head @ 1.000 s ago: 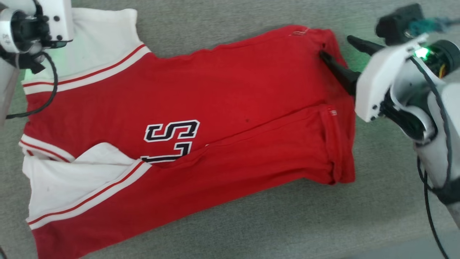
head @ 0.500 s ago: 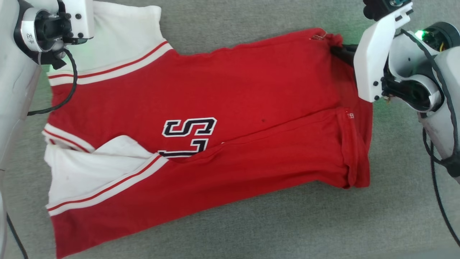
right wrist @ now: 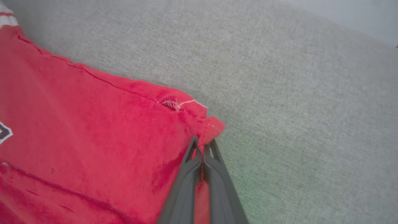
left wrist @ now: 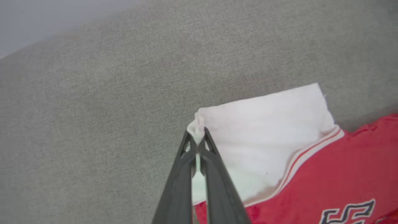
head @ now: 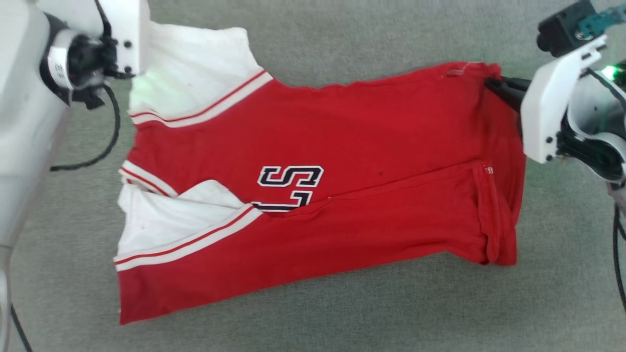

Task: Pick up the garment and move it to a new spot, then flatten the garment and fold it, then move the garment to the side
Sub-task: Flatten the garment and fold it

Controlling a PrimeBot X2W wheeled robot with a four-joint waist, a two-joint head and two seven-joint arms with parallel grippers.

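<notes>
Head view: the garment lies spread on the grey cloth surface, front up. Its near long edge is already folded over the number, with one white sleeve tucked on top. Right gripper sits at the far hem corner, dark fingers together on it; the rest of the shirt runs off to its left and back toward the robot. The far white sleeve passes beneath the left arm's wrist block. Left wrist view: left gripper is pinched tight on that sleeve's corner, a white tuft bunched just past the tips; sleeve and red body spread to its right. Right wrist view: fingers clamped on the red corner, which pokes out just beyond the tips; the body lies to their left. Reading: the two far corners are held so the far edge can be carried over as one taut fold. Nothing here serves as a container; the shirt rests straight on the surface.
</notes>
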